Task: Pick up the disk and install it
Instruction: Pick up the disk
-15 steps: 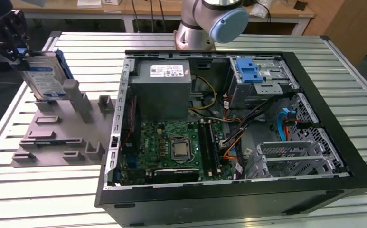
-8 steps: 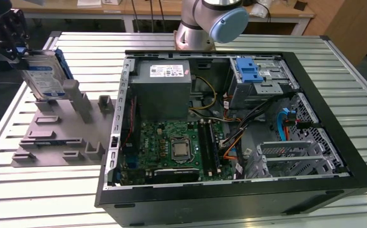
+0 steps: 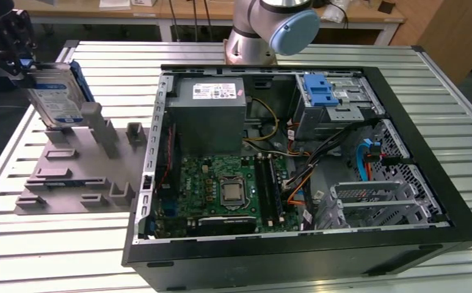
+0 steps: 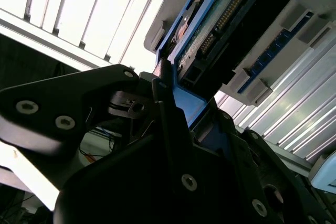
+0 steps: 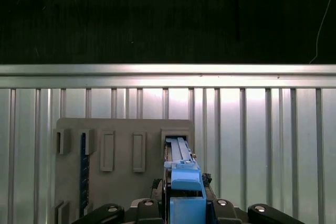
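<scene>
Disk [image 3: 55, 97] hangs upright below your gripper [image 3: 25, 66], which pinches its top end. In the second wrist view a black finger [image 4: 167, 103] presses against the blue rail. Directly under the gripper sits the grey slotted holder [image 3: 77, 168] on the ribbed metal table [image 3: 57, 244]. The disk's lower end meets the holder's upright blocks; you cannot tell whether they touch. The open computer case [image 3: 301, 152] lies well aside of the gripper, with its blue-latched drive cage [image 3: 325, 91] farther still.
</scene>
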### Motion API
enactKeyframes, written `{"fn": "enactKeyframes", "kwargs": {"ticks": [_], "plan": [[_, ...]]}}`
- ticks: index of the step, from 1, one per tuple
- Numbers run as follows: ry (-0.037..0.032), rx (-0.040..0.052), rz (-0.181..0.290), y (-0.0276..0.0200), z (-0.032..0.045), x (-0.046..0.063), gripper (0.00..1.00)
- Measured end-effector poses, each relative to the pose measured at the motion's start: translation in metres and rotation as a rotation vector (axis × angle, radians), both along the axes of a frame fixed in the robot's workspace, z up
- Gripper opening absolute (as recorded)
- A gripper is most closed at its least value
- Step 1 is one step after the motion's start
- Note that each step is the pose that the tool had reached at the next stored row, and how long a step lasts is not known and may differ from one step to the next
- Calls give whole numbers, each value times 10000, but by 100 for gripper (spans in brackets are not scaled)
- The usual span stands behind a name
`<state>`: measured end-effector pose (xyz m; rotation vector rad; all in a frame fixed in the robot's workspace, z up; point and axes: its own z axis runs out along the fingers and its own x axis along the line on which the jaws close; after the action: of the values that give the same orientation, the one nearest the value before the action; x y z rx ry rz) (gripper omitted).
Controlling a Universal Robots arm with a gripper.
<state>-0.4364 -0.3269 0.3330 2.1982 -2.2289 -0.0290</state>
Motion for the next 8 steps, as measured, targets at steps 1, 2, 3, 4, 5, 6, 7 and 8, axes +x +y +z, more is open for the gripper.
{"fn": "enactKeyframes", "kwargs": {"ticks": [1,2,3,4,5,6,7,8], "plan": [[-1,0,0,0,12,0,36],[-1,0,0,0,24,0,36],[-2,0,0,0,38,0,36],[-3,1,0,0,52,0,36],[-3,1,0,0,66,0,36],[-3,1,0,0,82,0,36],[-2,1,0,0,98,0,36],[-3,1,0,0,113,0,36]]}}
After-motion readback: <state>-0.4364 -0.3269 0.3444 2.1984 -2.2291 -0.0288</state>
